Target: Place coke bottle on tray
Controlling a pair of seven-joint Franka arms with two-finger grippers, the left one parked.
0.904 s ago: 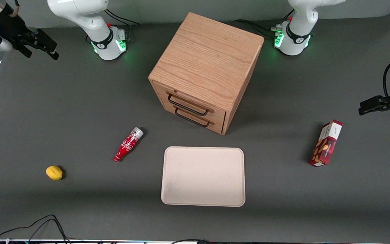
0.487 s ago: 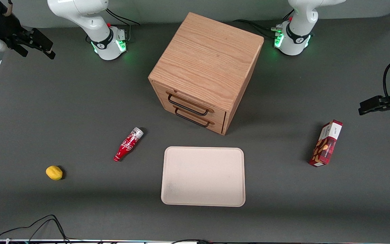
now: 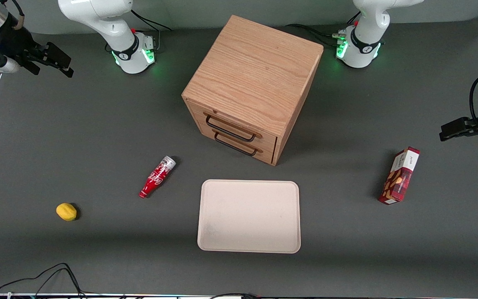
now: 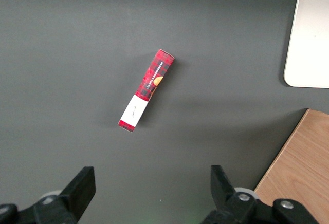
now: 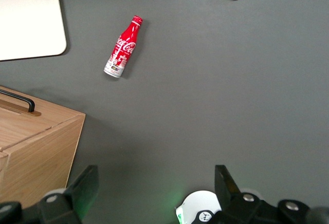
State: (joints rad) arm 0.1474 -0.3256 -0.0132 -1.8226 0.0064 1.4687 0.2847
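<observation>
The gripper (image 3: 56, 62) hangs high near the table's corner at the working arm's end, fingers (image 5: 85, 185) spread wide, empty, ready to approach. The bottle (image 3: 157, 176) lies flat on the table (image 3: 98, 124), just beside the tray (image 3: 249, 216).

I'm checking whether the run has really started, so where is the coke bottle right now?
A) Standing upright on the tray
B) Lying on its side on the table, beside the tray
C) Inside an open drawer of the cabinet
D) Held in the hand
B: the coke bottle lies on its side on the dark table beside the tray, not on it, while the open hand is up at the working arm's end, holding nothing.
</observation>
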